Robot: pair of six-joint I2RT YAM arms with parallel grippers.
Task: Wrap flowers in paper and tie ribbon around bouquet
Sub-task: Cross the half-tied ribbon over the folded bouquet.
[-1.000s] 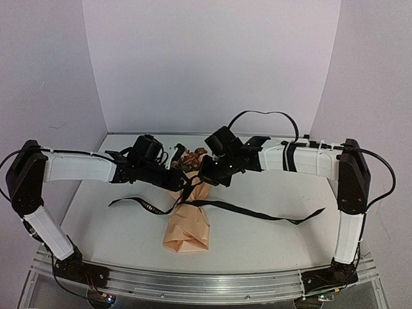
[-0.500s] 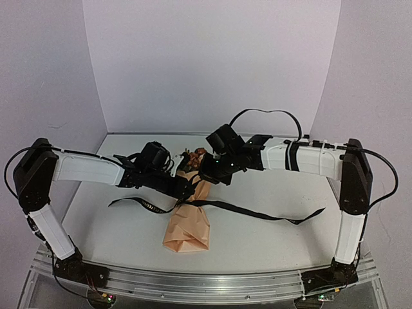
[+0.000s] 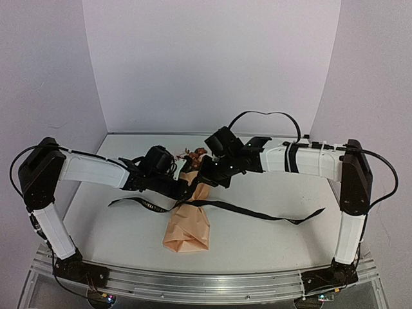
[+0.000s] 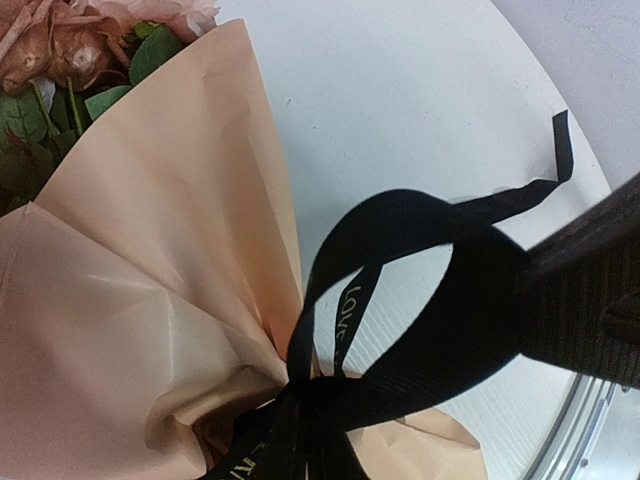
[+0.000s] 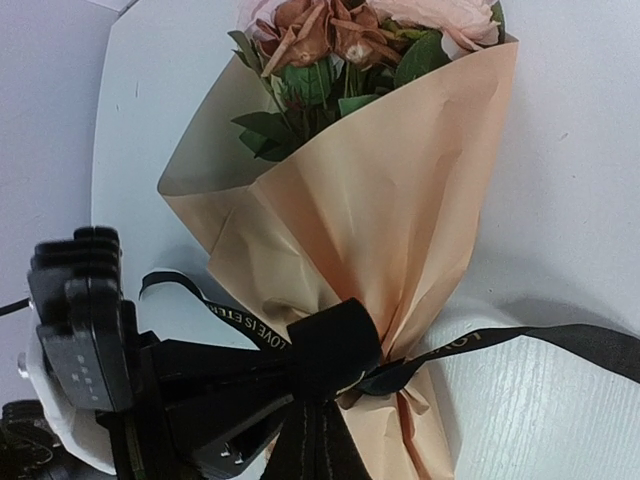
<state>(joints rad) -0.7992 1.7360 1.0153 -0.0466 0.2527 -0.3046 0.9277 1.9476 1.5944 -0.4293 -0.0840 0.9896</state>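
Now, left gripper (image 3: 185,188): clenched on a loop of the ribbon (image 4: 455,345). In my left wrist view the black band runs straight into the ribbed pad, with no gap that I can see.
Right gripper (image 3: 209,179): closed fully. A wide strand of the ribbon goes down into it at the bottom edge of the right wrist view, so I judge it is grasping that strand, though only the tips of its own fingers are in the picture.
Ribbon position: cinched around the narrow neck of the bouquet (image 5: 390,190), with two long tails lying loose on the bench (image 3: 270,241), one to the left and one to the right.
Bouquet position: lying on the bench between both arms, the flowers (image 5: 320,35) pointing away from the arm bases and the folded end toward them.
Paper (image 4: 150,250): stiff enough to hold the cone, but I think it creases easily, so I would not squeeze it.
Ribbon handling: light, soft, flat fabric, probably a little slippery. It is best taken flat across its width, near the neck.
Bouquet handling: very light. I expect it will slide or lift if one side pulls stronger.
Flowers handling: fragile, so I keep away from the blooms.
Step, by my judgement: the wrapping is done and the tying is in progress.
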